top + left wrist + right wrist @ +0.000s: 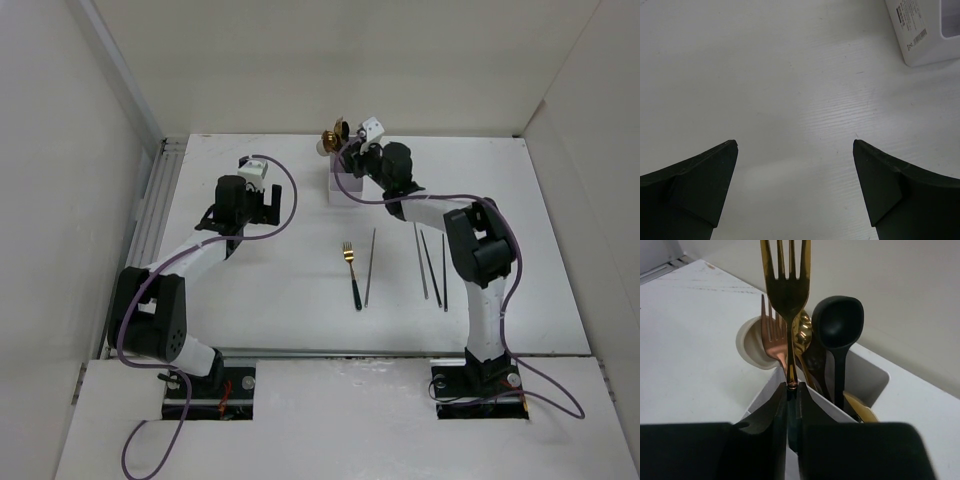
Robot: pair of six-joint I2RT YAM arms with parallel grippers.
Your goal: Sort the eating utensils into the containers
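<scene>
Gold fork (pixel 786 285): upright, tines up, right hand (pixel 788 407) clenched on its neck.
Organiser (pixel 867 375): just beyond that hand; holds copper fork (pixel 774 337) and black spoon (pixel 838 322).
Left hand (pixel 795 146): released, fingers wide, above table (pixel 790 75); organiser corner ahead-right of it.
Second fork (pixel 350 268), chopsticks (pixel 371 265): flat on table, nearer than right hand.

White table (pixel 250 300) with white organiser (pixel 342 192) at back, gold black-handled fork (pixel 352 275) and 4 dark chopsticks (pixel 370 265) nearer.
</scene>
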